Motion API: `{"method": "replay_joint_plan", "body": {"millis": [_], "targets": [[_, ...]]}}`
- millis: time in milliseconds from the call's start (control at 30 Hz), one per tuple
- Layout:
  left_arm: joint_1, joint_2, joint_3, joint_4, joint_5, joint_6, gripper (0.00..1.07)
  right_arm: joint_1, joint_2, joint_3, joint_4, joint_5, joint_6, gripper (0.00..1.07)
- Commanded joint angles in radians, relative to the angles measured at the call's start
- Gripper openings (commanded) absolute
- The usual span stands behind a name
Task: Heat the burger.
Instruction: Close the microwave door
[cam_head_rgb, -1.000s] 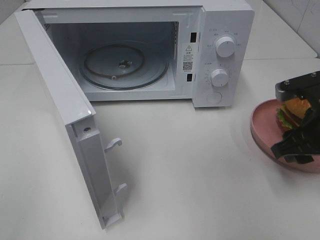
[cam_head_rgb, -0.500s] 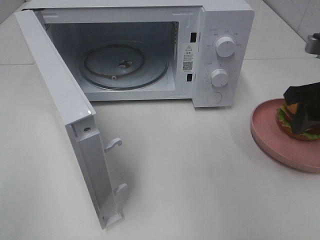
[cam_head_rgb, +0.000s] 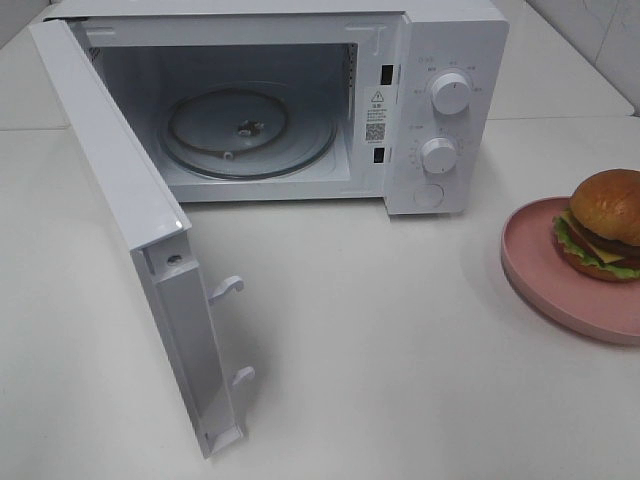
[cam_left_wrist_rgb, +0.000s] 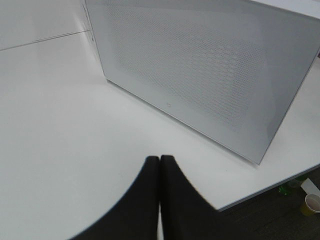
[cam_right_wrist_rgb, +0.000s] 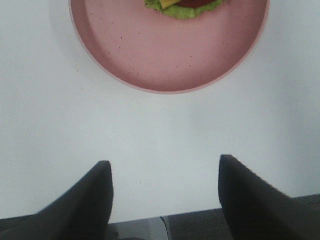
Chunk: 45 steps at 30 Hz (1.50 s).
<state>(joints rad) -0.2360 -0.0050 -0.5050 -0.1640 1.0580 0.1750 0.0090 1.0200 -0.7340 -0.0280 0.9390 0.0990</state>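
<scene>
A: Fingers (cam_right_wrist_rgb: 95, 200) of the right gripper (cam_right_wrist_rgb: 165, 192) stand spread wide, nothing between them, over bare white table (cam_right_wrist_rgb: 160, 125) short of the pink plate (cam_right_wrist_rgb: 170, 60).

B: Left gripper (cam_left_wrist_rgb: 160, 172)?

A: Its two dark fingers (cam_left_wrist_rgb: 145, 200) are pressed together, holding nothing, near the outer face of the microwave door (cam_left_wrist_rgb: 200, 75).

B: Burger position?

A: Burger (cam_head_rgb: 605, 224) sits upright on the pink plate, toward its far side, on the table right of the microwave (cam_head_rgb: 290, 100). Neither gripper touches it; from the right wrist, only its lettuce edge shows.

B: Microwave?

A: Door swung fully open to the left. Glass turntable (cam_head_rgb: 248, 130) lies bare inside. Two white knobs (cam_head_rgb: 450, 93) on the right panel.
</scene>
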Motion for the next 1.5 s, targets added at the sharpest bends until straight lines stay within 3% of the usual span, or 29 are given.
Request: {"method": "replay_joint_plan", "body": {"millis": [33, 200, 233, 467, 900, 1000, 1500], "targets": [[0.004, -0.008, 0.003, -0.004, -0.012, -0.003, 0.00, -0.005, -0.167, 0.041, -0.003, 0.060, -0.022, 0.59], [0.004, -0.008, 0.003, -0.003, -0.013, -0.001, 0.00, -0.005, -0.271, 0.073, -0.002, 0.081, -0.056, 0.59], [0.004, -0.008, 0.003, -0.003, -0.014, 0.001, 0.00, -0.005, -0.385, 0.119, -0.002, 0.089, -0.057, 0.59], [0.004, -0.008, -0.014, -0.003, -0.041, 0.009, 0.00, -0.005, -0.624, 0.232, 0.006, 0.063, -0.060, 0.56], [0.004, 0.037, -0.023, 0.007, -0.309, 0.009, 0.00, -0.005, -0.962, 0.232, 0.028, 0.064, -0.130, 0.55], [0.004, 0.125, -0.023, 0.008, -0.329, 0.009, 0.00, -0.005, -1.054, 0.233, 0.028, 0.064, -0.130, 0.55], [0.004, 0.613, -0.021, 0.000, -0.557, 0.009, 0.00, -0.005, -1.050, 0.234, 0.028, 0.064, -0.130, 0.55]]}}
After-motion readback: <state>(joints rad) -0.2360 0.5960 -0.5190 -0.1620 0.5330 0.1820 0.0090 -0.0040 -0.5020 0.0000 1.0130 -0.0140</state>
